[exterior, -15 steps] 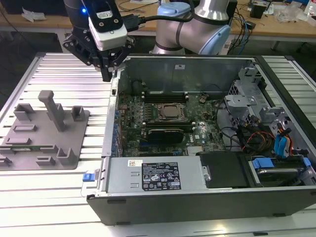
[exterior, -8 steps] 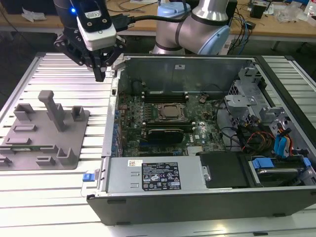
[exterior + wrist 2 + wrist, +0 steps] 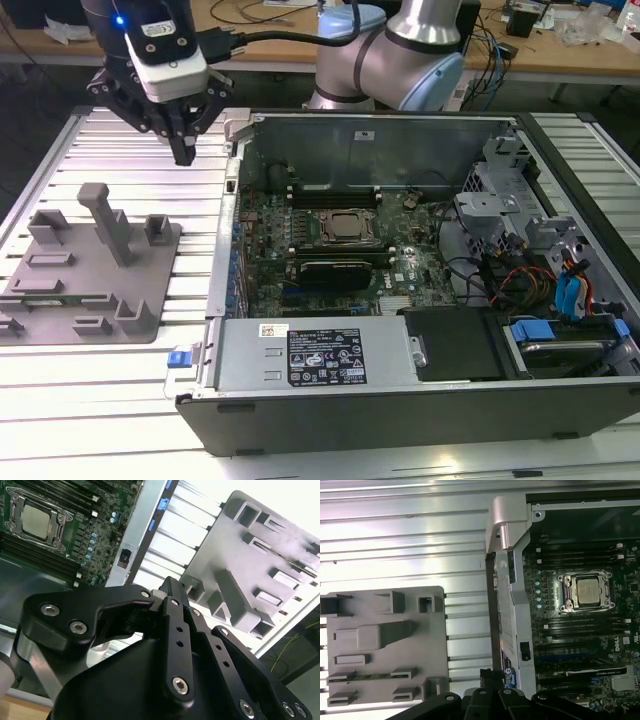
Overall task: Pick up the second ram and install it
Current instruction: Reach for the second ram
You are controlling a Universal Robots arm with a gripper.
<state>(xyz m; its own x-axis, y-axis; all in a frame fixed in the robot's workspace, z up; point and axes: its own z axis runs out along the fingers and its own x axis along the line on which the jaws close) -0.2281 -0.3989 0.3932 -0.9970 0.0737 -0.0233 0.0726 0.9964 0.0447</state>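
The second ram (image 3: pixel 55 298) is a thin green stick standing on its long edge in slotted blocks near the front of the grey fixture (image 3: pixel 100 285) on the exterior view's left. In the first wrist view the ram (image 3: pixel 367 676) shows as a slim strip between the fixture's (image 3: pixel 385 645) low blocks. My gripper (image 3: pixel 185 152) hangs above the ribbed table, behind the fixture and beside the far left corner of the open computer case (image 3: pixel 400 380). It is shut with nothing between its fingers, and its tips (image 3: pixel 170 584) meet in the second wrist view. The ram lies well apart from it.
Inside the case, the motherboard carries a processor socket (image 3: pixel 345 228) flanked by long black memory slots (image 3: pixel 330 195). A power supply (image 3: pixel 320 355) fills the case's front and drive bays with cables (image 3: pixel 560 290) the right. The fixture's tall post (image 3: pixel 110 220) stands near the gripper.
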